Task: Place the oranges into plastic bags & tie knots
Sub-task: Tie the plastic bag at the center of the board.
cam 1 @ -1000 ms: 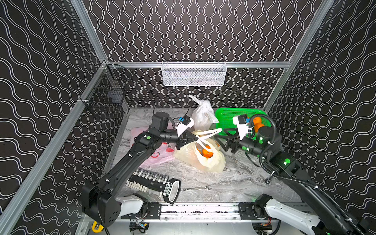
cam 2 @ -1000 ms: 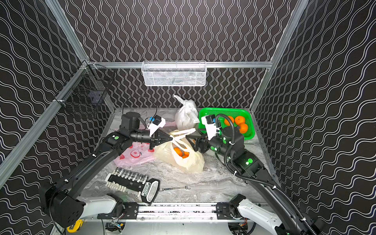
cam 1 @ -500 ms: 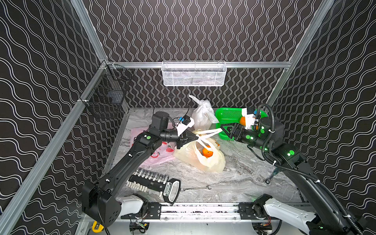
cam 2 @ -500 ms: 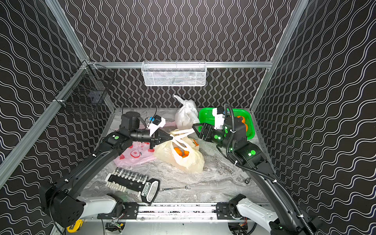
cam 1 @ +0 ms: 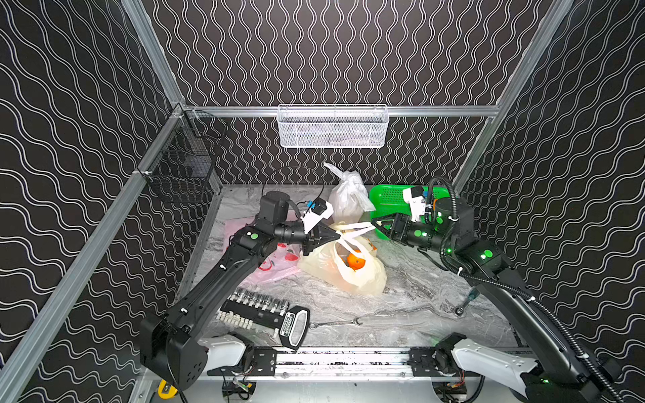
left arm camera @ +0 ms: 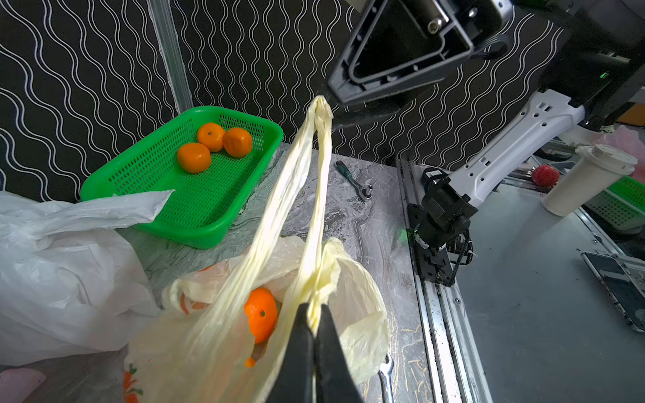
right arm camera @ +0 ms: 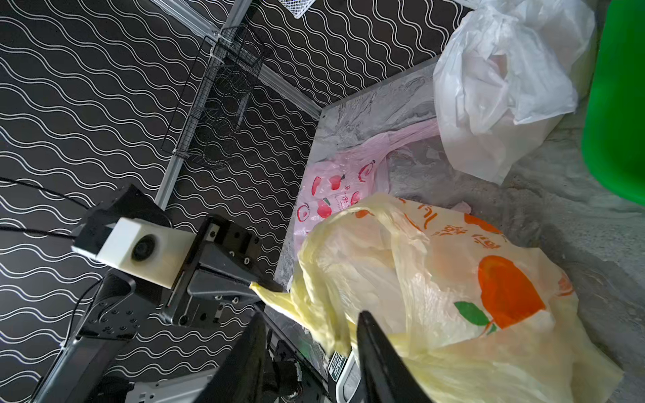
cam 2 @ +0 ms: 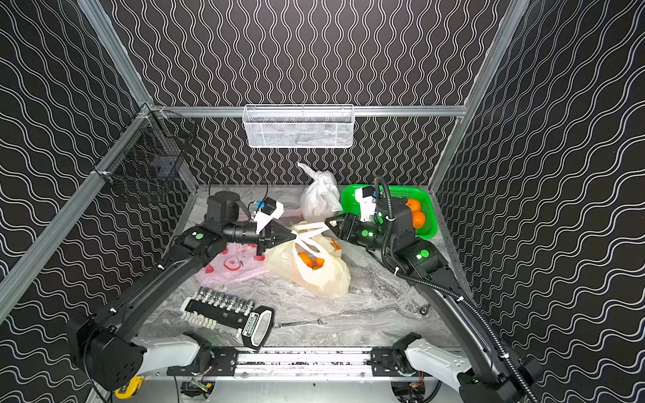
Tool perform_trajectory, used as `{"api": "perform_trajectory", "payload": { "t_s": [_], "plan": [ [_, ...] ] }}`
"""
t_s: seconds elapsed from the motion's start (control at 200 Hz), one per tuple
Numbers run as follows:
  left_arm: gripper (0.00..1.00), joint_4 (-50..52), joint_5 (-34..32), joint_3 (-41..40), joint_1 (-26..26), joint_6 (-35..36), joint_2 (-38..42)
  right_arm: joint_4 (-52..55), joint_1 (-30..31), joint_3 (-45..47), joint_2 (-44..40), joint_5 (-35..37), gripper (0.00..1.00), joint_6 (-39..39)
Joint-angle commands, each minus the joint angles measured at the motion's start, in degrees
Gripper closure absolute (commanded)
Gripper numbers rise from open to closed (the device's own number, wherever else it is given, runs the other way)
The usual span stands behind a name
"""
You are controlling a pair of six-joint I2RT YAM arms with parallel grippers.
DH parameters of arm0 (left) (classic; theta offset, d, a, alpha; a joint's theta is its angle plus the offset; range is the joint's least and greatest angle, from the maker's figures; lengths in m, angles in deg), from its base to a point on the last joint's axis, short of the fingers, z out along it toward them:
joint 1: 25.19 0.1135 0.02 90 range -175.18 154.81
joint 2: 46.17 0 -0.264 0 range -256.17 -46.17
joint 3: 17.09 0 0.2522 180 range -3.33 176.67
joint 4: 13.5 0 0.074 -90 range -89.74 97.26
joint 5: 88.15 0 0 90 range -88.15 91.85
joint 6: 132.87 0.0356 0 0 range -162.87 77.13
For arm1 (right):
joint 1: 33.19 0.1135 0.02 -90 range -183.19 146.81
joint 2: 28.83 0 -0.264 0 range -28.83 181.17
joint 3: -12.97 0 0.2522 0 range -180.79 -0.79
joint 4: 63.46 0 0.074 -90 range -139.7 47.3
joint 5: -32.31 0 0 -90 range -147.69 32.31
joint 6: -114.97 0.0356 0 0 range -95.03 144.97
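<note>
Setting: a grey marbled counter (cam 1: 401, 307) enclosed by black walls with white wavy lines; two black robot arms reach in from the near edge.
Yellow bag: a thin yellowish bag (cam 1: 349, 275) with orange print sits in the middle of the counter between the two arms, with its mouth open.
Fruit in the bag: an orange (left arm camera: 261, 314) shows through the open mouth, and a second shape glows orange through the plastic beside it.
Handle: one long handle (left arm camera: 307, 195) of the yellow bag is lifted off the bag and stretched as a loop from the left pincer to the right pincer.
Left pincer: the left pincer (left arm camera: 314, 315) is closed tight, pinching the bunched base of the handle just above the bag's mouth.
Right pincer: the right pincer (right arm camera: 310, 317) has its jaws partly apart. The far end of the handle lies between them, against one finger, with a clear gap beside the other.
Green basket: a green basket (left arm camera: 195, 209) stands at the far right of the counter, just behind the right pincer, with three oranges (left arm camera: 210, 136) loose inside it.
White bag: a white bag (cam 1: 347, 199) stands behind the yellow bag, beside the green basket. Its neck is bunched and a tail sticks up.
Pink bag: a pink bag (cam 2: 230, 268) with red print lies flat under the left arm, just beside the yellow bag.
Tools: a socket set (cam 1: 258, 310), a wrench (cam 1: 335, 323) and a ratchet (cam 1: 464, 303) lie near the front edge.
Walls: a white wire basket (cam 1: 331, 127) hangs on the back wall and a black wire basket (cam 1: 185, 167) hangs on the left wall.
</note>
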Motion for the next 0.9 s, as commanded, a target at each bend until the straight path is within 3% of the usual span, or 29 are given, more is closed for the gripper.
{"api": "perform_trajectory", "payload": {
  "t_s": [0.0,0.32,0.49,0.706,0.891],
  "plan": [
    [1.00,-0.36,0.34,0.46,0.04,0.83,0.21,-2.14,0.06,0.37,-0.07,-0.50,0.66,0.95],
    [1.00,-0.86,-0.64,0.04,0.03,0.28,0.07,-3.68,0.32,1.09,-0.78,1.07,1.00,-2.30],
    [1.00,-1.82,-4.82,0.20,0.01,-0.91,-0.73,-10.58,7.09,4.68,-2.93,6.45,1.00,-5.19],
    [1.00,-2.51,-8.93,0.39,0.05,-1.83,-1.01,-29.00,18.80,18.39,-7.08,11.95,1.00,-7.00],
    [1.00,-2.96,-8.80,0.31,0.05,-2.07,-1.17,-33.96,25.82,24.55,-2.85,17.52,1.00,-15.12]
  ]
}}
